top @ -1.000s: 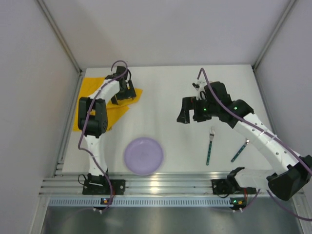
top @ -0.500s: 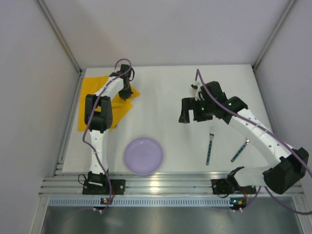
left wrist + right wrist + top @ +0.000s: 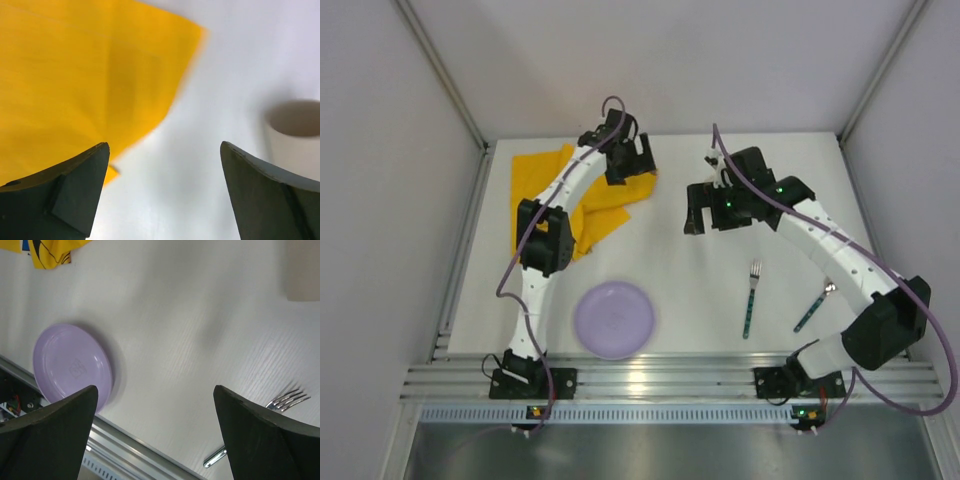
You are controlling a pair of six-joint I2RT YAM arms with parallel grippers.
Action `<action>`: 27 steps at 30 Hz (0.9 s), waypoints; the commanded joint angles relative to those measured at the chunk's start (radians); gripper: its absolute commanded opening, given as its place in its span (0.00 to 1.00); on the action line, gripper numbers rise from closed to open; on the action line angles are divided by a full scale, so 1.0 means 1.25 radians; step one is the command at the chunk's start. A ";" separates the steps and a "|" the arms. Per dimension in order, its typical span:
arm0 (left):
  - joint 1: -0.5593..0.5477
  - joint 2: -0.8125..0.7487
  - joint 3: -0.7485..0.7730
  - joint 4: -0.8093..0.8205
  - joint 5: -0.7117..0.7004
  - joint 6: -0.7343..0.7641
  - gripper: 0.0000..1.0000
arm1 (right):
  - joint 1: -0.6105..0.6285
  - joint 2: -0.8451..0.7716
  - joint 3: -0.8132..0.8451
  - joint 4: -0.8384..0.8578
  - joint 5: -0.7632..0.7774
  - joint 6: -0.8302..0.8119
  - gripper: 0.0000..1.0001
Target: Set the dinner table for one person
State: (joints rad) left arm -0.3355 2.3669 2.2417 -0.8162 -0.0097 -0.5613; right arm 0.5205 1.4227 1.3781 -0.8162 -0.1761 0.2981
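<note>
No legible text, number, brand or sign is present in any view. Two markings are visible but unreadable:
- Purple plate [image 3: 72, 367]: a faint raised mark at the centre, seen in the right wrist view; too small and too low in contrast to tell letters from a symbol
- Yellow cloth [image 3: 50, 255]: dark printed shapes near its corner, seen in the right wrist view; cut off by the frame edge, with no characters distinguishable
</note>
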 commanded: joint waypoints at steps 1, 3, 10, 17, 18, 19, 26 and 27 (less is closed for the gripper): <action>-0.071 -0.031 0.022 0.047 0.204 -0.093 0.99 | -0.025 0.034 0.053 0.012 0.010 -0.030 1.00; -0.089 -0.057 0.020 0.052 0.229 -0.103 0.99 | -0.031 0.066 0.062 0.023 0.008 -0.038 1.00; -0.068 -0.222 -0.094 0.031 0.164 -0.085 0.99 | -0.109 0.261 0.265 0.019 0.030 -0.024 1.00; -0.067 -0.276 -0.280 0.059 0.204 -0.036 0.99 | -0.143 0.618 0.738 -0.190 0.157 -0.007 1.00; -0.067 -0.271 -0.288 0.058 0.205 -0.037 0.99 | -0.144 0.650 0.778 -0.221 0.157 -0.004 1.00; -0.067 -0.268 -0.291 0.055 0.205 -0.033 0.98 | -0.144 0.674 0.832 -0.231 0.158 0.003 1.00; -0.063 -0.242 -0.311 0.045 0.218 -0.003 0.99 | -0.127 0.757 0.808 -0.233 0.135 0.025 1.00; -0.062 -0.238 -0.316 0.048 0.222 -0.003 0.99 | -0.115 0.763 0.808 -0.237 0.119 0.019 1.00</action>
State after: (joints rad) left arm -0.4183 2.0678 1.8584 -0.7677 0.2363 -0.5888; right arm 0.3447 2.3657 2.3821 -1.0595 -0.0067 0.3164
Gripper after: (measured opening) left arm 0.985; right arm 0.996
